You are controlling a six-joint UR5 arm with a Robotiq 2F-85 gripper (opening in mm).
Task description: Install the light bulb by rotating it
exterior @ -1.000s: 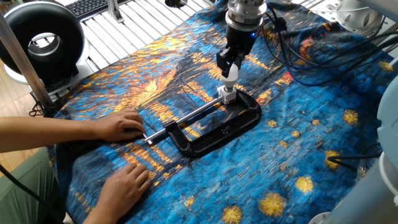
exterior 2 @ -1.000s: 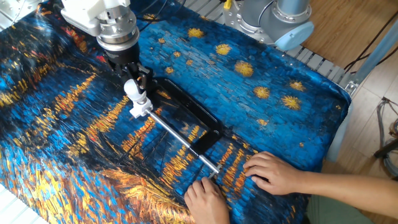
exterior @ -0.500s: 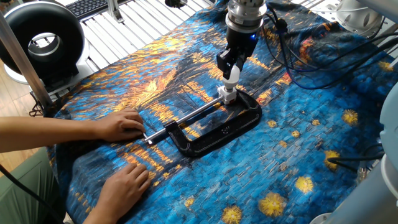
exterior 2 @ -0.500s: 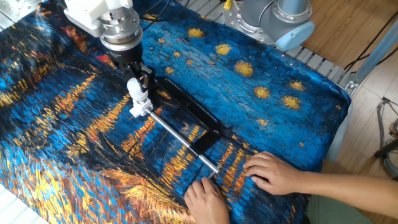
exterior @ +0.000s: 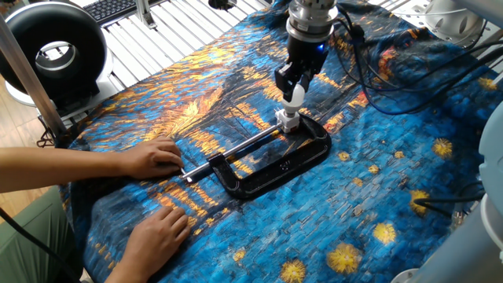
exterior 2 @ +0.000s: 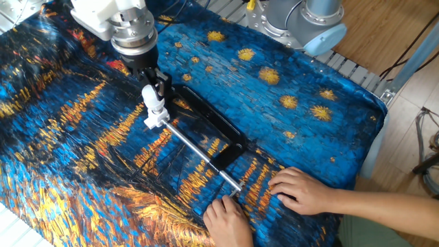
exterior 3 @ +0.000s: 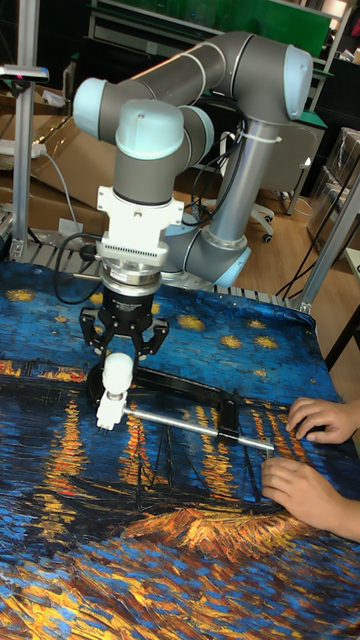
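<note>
The small white light bulb (exterior: 295,97) stands upright on the white socket block (exterior: 287,120), which sits at the end of the black C-clamp (exterior: 277,167). My gripper (exterior: 293,88) comes straight down from above and is shut on the bulb's globe. In the other fixed view the gripper (exterior 2: 151,92) holds the bulb (exterior 2: 150,100) over the socket block (exterior 2: 155,121). The tall fixed view shows the gripper (exterior 3: 119,352), the bulb (exterior 3: 118,372) and the socket block (exterior 3: 106,412) in one slightly tilted line.
A person's two hands (exterior: 153,159) press on the clamp's screw rod (exterior: 236,151) and the painted cloth (exterior: 369,181). A black ring lamp (exterior: 53,56) stands at the far left. Loose cables (exterior: 393,71) lie behind the arm.
My gripper and the bulb have shifted a few pixels sideways over the socket block. The clamp and the hands have stayed where they were.
</note>
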